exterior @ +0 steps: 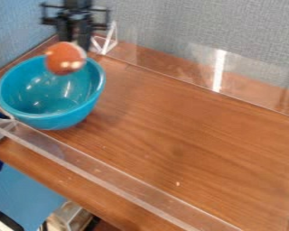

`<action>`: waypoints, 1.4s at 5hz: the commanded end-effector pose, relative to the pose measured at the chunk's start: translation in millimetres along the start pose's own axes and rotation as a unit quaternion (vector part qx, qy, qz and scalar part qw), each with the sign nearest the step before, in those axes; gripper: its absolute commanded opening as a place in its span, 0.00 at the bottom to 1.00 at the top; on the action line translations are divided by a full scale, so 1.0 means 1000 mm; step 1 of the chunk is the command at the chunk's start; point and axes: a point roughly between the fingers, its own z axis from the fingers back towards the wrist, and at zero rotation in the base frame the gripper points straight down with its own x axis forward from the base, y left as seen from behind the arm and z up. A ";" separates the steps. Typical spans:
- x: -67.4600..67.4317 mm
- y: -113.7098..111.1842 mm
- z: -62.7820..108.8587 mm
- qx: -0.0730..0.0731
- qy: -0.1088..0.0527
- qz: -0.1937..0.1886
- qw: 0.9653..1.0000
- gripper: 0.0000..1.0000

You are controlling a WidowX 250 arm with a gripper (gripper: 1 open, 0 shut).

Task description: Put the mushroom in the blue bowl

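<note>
The mushroom [65,59] shows its orange-brown cap and hangs in the air above the far rim of the blue bowl [51,93]. My gripper [69,43] comes down from the top left of the view and is shut on the mushroom, its dark fingers [77,34] just above the cap. The white stem is hidden between the jaws. The bowl is a large glossy turquoise one standing on the wooden table at the left, with nothing inside it that I can see.
Clear plastic walls edge the wooden table [183,126], with a low rail [98,167] along the front and panels [237,72] at the back. A small clear triangular stand [105,41] sits at the back left, close behind the gripper.
</note>
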 end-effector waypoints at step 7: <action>0.000 0.016 -0.021 0.020 -0.056 -0.038 0.998 0.00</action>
